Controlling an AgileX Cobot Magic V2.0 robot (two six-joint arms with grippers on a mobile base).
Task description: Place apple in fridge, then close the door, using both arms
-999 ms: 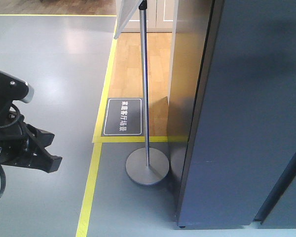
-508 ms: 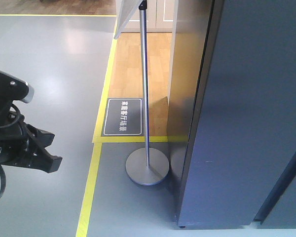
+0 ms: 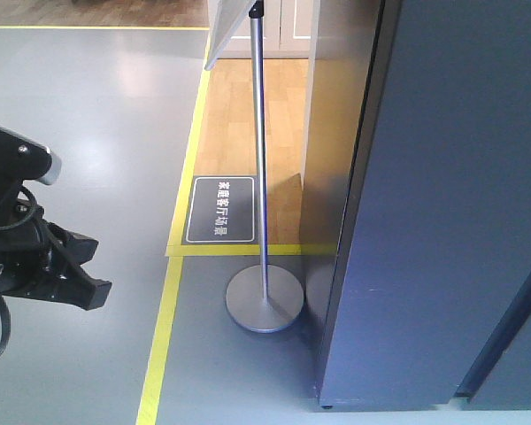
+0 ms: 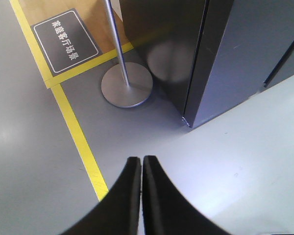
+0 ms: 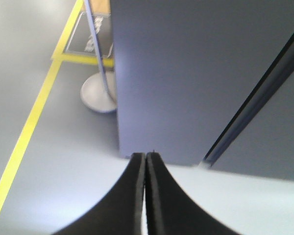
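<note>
while both our black left gripper and right gripper stay pressed together, we read white chinese characters, 家庭客厅场景, on the black rectangular floor sign beside the dark grey fridge.

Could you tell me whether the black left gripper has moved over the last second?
No. The black left gripper sits at the same spot relative to the yellow floor tape line in the front view.

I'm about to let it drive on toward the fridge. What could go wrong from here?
The sign stand sits right beside the fridge, so the left arm might clip its pole. Both pincers, left and right, are shut and empty, and no apple is in view, so nothing may get placed.
</note>
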